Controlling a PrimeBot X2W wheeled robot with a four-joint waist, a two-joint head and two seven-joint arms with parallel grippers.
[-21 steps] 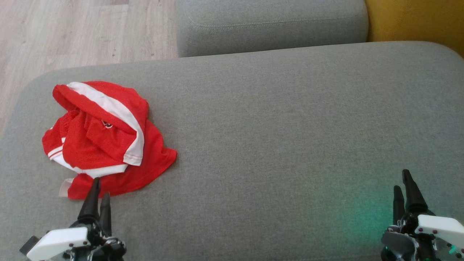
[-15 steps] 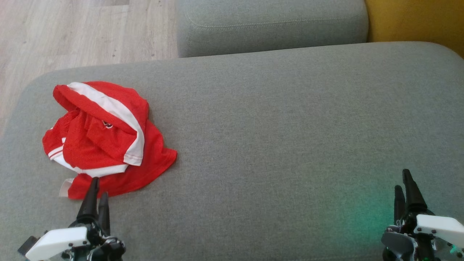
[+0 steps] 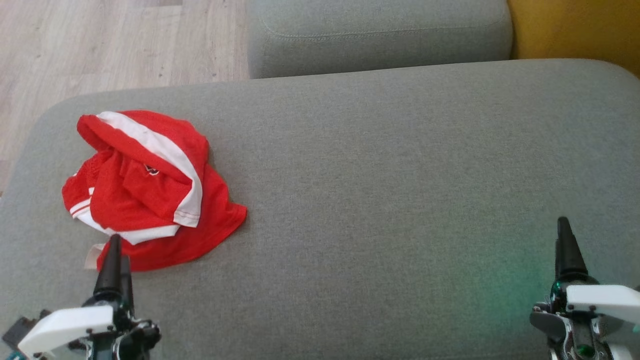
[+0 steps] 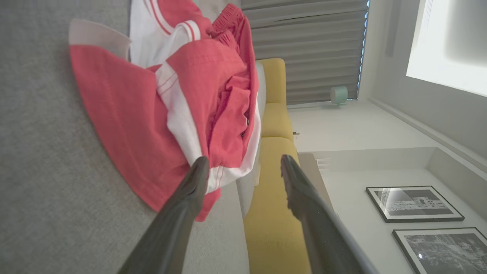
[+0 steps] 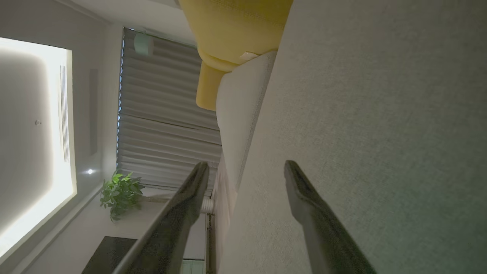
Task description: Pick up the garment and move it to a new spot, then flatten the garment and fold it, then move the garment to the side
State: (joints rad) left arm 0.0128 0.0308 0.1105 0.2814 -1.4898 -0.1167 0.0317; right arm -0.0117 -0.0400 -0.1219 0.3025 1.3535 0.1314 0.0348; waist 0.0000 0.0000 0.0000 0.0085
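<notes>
Garment (image 3: 150, 190): a red piece with white bands, lying crumpled in a loose heap at the left of the head view, on the left end of a broad grey sofa cushion (image 3: 390, 175). Its folds are piled over one another, with a red hem spreading toward the lower right of the heap and a small white tab sticking out at the lower left.

The left tool (image 3: 117, 250) rises from the lower left corner of the head view, its dark tips overlapping the near edge of the heap. In the left wrist view the left tool (image 4: 243, 161) has its two fingers spread wide with nothing between them. The garment (image 4: 144, 114) is just past the left-hand fingertip, and whether they touch cannot be told.

The right tool (image 3: 564, 230) stands at the lower right over bare cushion, well apart from the garment. The right wrist view shows the right tool (image 5: 246, 164) equally wide open and empty.

A second grey cushion (image 3: 380, 35) sits along the top of the head view, with yellow upholstery (image 3: 575, 30) at the upper right and wooden floor (image 3: 100, 45) at the upper left.
</notes>
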